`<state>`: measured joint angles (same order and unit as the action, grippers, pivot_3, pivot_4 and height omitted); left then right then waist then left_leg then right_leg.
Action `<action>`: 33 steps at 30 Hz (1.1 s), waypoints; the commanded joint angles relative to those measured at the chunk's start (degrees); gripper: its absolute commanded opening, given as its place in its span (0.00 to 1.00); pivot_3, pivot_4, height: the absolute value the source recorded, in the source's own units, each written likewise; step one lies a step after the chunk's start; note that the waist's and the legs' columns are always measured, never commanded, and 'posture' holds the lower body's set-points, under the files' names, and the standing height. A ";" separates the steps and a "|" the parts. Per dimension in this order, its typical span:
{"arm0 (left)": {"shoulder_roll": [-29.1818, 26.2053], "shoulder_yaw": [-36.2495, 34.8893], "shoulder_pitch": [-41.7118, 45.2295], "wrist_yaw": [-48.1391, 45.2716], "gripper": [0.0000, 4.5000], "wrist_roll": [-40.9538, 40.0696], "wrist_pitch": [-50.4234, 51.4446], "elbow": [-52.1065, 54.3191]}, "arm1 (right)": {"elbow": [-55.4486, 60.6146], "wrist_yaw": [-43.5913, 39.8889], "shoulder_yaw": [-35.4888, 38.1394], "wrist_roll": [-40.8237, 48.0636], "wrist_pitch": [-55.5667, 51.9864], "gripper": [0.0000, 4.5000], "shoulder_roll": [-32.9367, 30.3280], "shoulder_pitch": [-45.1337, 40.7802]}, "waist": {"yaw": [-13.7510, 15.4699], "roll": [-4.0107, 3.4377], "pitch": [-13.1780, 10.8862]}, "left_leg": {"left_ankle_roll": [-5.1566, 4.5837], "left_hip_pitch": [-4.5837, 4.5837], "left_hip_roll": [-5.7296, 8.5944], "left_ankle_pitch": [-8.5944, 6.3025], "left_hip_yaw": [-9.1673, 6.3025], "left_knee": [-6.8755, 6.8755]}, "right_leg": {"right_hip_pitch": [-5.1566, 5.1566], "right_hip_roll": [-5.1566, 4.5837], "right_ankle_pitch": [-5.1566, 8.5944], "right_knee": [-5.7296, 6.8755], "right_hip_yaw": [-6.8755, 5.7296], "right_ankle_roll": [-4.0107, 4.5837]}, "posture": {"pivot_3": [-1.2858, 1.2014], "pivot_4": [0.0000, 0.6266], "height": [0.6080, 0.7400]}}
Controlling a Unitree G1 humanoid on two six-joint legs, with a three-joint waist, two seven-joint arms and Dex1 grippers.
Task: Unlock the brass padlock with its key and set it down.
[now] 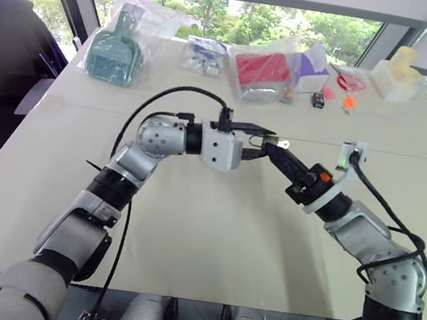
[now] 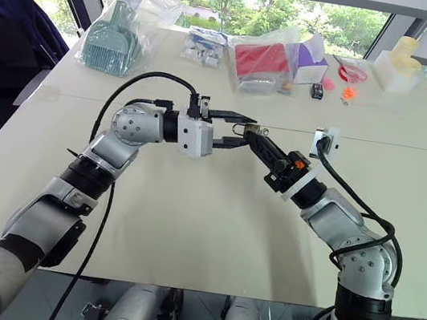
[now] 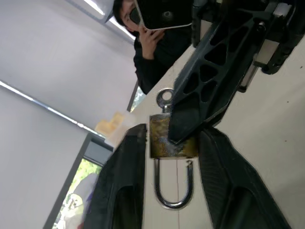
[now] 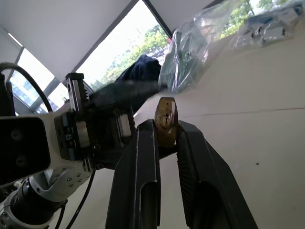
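The brass padlock [image 3: 162, 138] hangs in the air above the middle of the table, its silvery shackle [image 3: 174, 191] swung open at one end. A key [image 3: 165, 98] with a round silvery bow sticks out of the body's far end. My right gripper [image 4: 164, 129] comes in from the right and is shut on the brass body. My left gripper [image 3: 174, 136] points across from the left, its two fingers [image 3: 124, 181] standing on either side of the padlock, a little apart from it. Both grippers meet tip to tip at the padlock [image 1: 275, 144].
Along the table's far edge lie a bagged green item [image 1: 115, 51], a bagged red box [image 1: 262, 70], a purple-white box [image 1: 309, 70], a small black gadget [image 1: 318, 100], orange bits [image 1: 348, 103] and a cream object [image 1: 398, 71]. A person [image 3: 157, 52] stands beyond the table.
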<state>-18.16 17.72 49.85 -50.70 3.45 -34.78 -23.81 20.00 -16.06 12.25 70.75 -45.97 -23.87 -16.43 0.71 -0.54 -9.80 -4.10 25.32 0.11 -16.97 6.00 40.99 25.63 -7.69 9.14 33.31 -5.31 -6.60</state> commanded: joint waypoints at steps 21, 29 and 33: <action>-0.61 -6.09 -0.47 -6.10 0.85 -13.06 30.87 7.65 | 1.13 0.68 0.85 -2.22 1.05 0.01 0.63 -1.31 | -0.07 -0.02 0.00 | 0.04 -0.04 0.03 0.03 -0.03 0.01 | -0.09 0.04 0.01 -0.02 0.00 0.00 | 0.52 0.24 0.96; 1.51 -5.19 0.74 -4.84 0.85 -9.62 26.15 2.95 | 2.64 1.03 0.87 -0.92 0.85 0.01 1.30 -0.90 | -0.01 -0.02 -0.01 | 0.02 -0.04 0.02 0.02 -0.04 0.02 | -0.09 0.04 0.01 -0.03 0.00 0.00 | 0.52 0.24 0.96; 3.06 -6.21 2.64 -2.69 0.85 -8.82 25.03 -0.22 | 3.26 1.17 0.76 -0.37 0.61 0.01 1.45 -0.55 | 0.01 -0.02 -0.01 | 0.02 -0.03 0.03 0.01 -0.04 0.02 | -0.09 0.03 0.01 -0.04 0.00 0.00 | 0.52 0.24 0.96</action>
<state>-15.41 12.59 50.56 -54.43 -5.49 -8.33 -24.34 20.62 -14.88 12.19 68.87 -45.81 -22.54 -16.70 0.72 -0.56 -9.80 -4.09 25.29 0.14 -16.96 5.96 41.00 25.54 -7.66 9.14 33.26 -5.31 -6.60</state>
